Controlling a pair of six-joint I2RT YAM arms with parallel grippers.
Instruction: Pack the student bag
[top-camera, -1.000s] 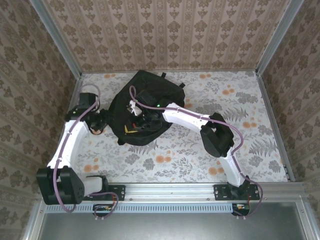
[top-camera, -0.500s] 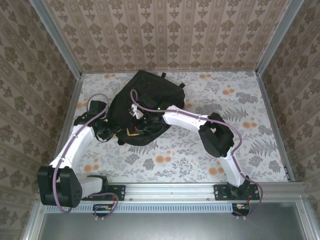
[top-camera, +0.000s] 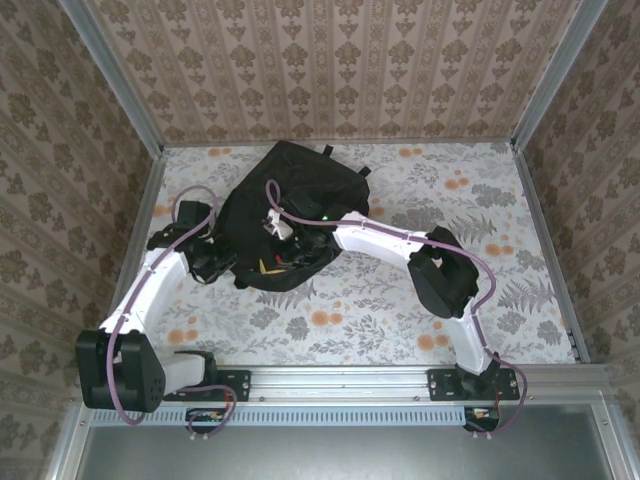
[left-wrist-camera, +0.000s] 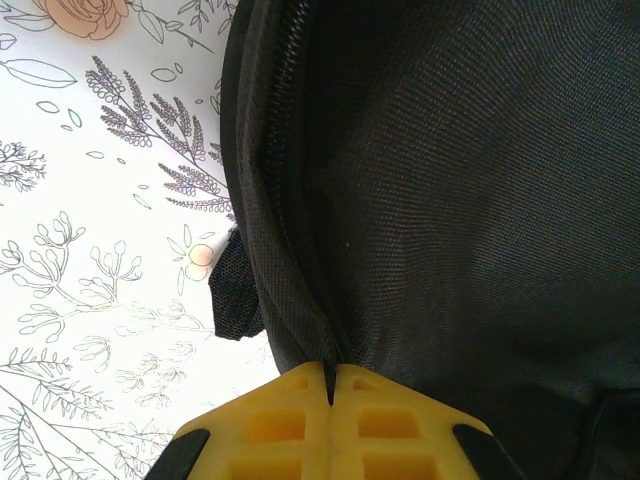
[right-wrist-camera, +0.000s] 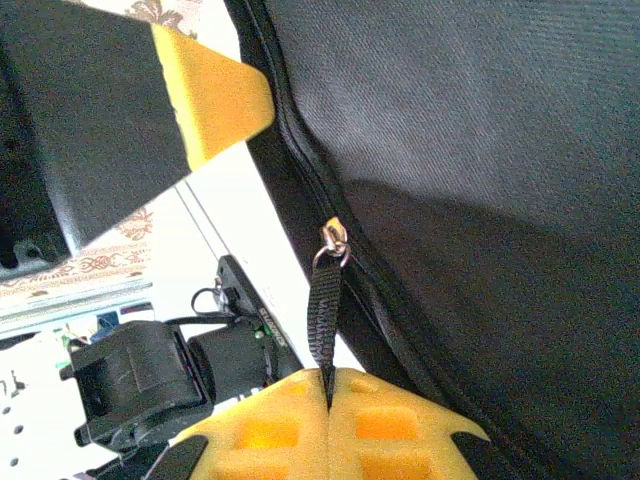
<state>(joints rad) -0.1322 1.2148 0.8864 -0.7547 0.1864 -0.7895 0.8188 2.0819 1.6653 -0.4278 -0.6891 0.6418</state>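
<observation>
Floral-printed surface (top-camera: 400, 300) is enclosed by patterned wallpaper on three sides. On it, the right fingers (right-wrist-camera: 380, 420) are pressed shut on a black pull strap (right-wrist-camera: 322, 310), which hangs from the metal slider (right-wrist-camera: 333, 238) at their 12 o'clock. The left fingers (left-wrist-camera: 280, 420) are clamped on a thin fabric edge beside the zip track (left-wrist-camera: 285, 150), which runs away from them toward 12 o'clock. Both grips are made on the student bag (top-camera: 300, 180), a large black soft pack lying at about 11 o'clock from the middle of the surface. The two arms meet at its 7 o'clock edge. The step in hand is judged to be running the zip, though its direction cannot be told. For this to be done well, the strap should be drawn along the line of the teeth rather than lifted away from them. The left hold should be kept as an anchor so that the fabric is stretched taut behind the slider. If the cloth is allowed to bunch, the slider may be jammed, or the narrow strap may be pulled out from between the pads.
</observation>
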